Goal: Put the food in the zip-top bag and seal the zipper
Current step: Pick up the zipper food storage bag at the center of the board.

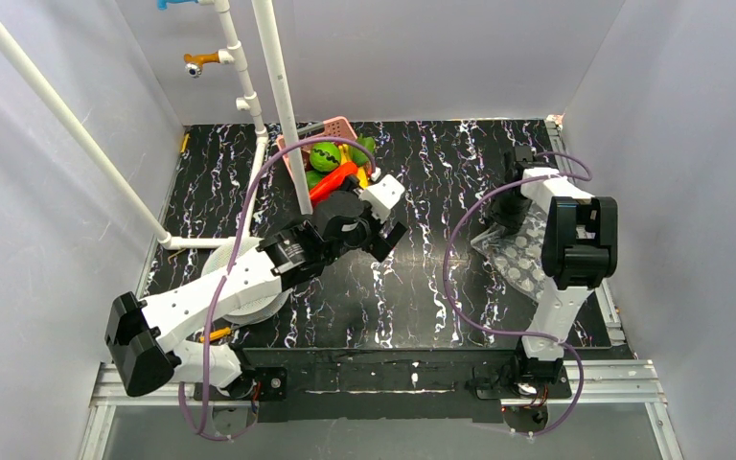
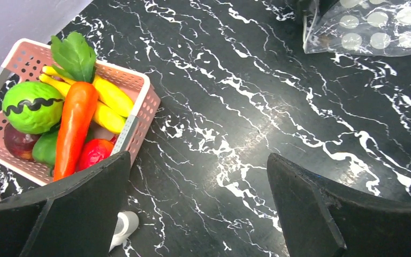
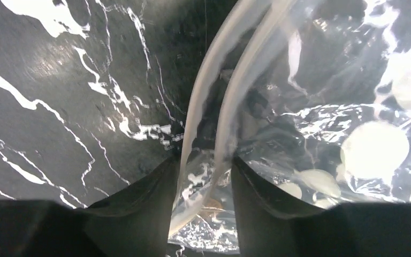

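The food lies in a pink basket (image 2: 140, 122): a green round piece (image 2: 32, 107), an orange carrot (image 2: 75, 123), yellow bananas (image 2: 109, 99) and a red piece (image 2: 93, 152). The basket also shows in the top view (image 1: 340, 127). My left gripper (image 2: 198, 158) is open and empty, hovering just right of the basket (image 1: 383, 230). The clear zip-top bag (image 1: 525, 257) lies at the right, empty. My right gripper (image 3: 206, 176) is closing on the bag's mouth edge, and the zipper strips (image 3: 208, 91) run up between its fingers. The bag also shows in the left wrist view (image 2: 374, 32).
White pipes (image 1: 283, 96) stand just in front of the basket and run along the left. A white round disc (image 1: 241, 287) sits under the left arm. A small white cylinder (image 2: 123, 225) lies by the left finger. Grey walls enclose the black marbled table (image 1: 422, 278).
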Robot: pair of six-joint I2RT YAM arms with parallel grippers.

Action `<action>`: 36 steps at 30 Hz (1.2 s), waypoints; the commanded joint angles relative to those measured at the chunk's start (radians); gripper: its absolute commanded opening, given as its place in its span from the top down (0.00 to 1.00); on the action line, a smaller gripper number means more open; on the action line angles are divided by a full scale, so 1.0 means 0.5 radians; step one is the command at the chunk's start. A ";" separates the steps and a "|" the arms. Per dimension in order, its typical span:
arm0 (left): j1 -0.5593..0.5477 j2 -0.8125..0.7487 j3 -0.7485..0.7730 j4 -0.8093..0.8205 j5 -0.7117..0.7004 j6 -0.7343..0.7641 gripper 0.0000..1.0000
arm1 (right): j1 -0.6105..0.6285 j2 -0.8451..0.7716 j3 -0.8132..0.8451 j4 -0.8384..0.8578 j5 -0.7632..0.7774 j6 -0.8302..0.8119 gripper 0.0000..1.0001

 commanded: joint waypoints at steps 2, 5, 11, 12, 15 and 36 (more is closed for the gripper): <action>-0.009 -0.134 -0.231 0.257 -0.130 0.090 0.00 | 0.064 -0.102 -0.185 0.138 -0.256 -0.065 0.65; -0.008 -0.197 -0.306 0.241 -0.125 0.053 0.00 | 0.152 -0.145 -0.229 0.156 -0.337 -0.077 0.87; -0.031 -0.137 -0.282 0.191 -0.188 -0.087 0.00 | 0.677 -0.453 -0.417 0.238 -0.333 -0.103 0.99; -0.032 -0.108 -0.260 0.163 -0.165 -0.129 0.01 | 0.754 -0.526 -0.455 0.279 -0.338 -0.125 0.99; -0.032 -0.029 -0.185 0.062 -0.031 -0.303 0.00 | 0.923 -0.745 -0.639 0.485 -0.512 -0.138 0.99; 0.380 0.273 -0.139 0.217 1.128 -1.221 0.25 | 1.291 -1.939 -1.571 1.410 -0.862 0.028 0.99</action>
